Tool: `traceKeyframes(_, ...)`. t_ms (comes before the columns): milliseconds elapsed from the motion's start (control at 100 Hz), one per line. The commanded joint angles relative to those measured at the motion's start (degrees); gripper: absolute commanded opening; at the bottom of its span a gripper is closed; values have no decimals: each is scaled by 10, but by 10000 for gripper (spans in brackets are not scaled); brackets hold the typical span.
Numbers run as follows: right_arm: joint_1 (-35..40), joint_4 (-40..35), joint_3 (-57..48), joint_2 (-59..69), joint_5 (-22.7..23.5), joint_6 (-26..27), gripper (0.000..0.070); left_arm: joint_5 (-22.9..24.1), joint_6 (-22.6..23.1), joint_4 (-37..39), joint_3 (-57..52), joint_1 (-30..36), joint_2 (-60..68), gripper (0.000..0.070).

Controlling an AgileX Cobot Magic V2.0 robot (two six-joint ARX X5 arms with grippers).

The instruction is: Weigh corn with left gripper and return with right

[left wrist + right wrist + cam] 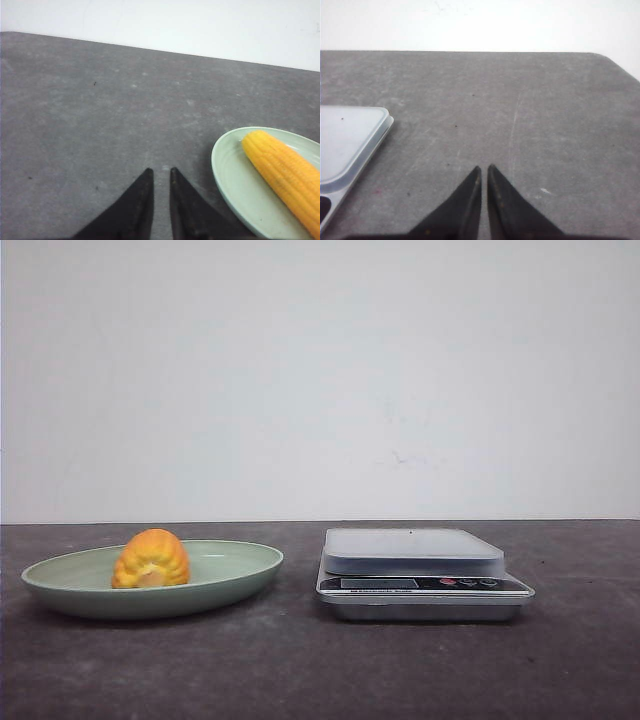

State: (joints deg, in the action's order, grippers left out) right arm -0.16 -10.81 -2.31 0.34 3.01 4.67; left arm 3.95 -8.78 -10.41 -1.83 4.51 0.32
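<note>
I'm swinging the nearly clenched, empty left gripper (160, 172) toward the corn (285, 172), aiming to open wide and grasp it mid-cob

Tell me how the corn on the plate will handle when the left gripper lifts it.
The corn looks like a long rounded cob, so it would probably roll on the shallow plate if nudged sideways. Its ridged kernel rows should give the pointed fingers some grip, though the tapered shape might slip. It looks stiff, not floppy.
</note>
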Motion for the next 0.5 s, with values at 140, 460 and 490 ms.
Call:
traceKeyframes(140, 0, 18, -46, 11, 0, 92, 4, -10, -98, 45, -14, -1, 1, 14)
traceKeyframes(460, 0, -35, -266, 184, 16, 110, 4, -5, -111, -2, -248, 0, 159, 14)
traceKeyframes(490, 0, -44, -288, 200, 16, 110, 4, -5, -111, -15, -275, 0, 183, 14)
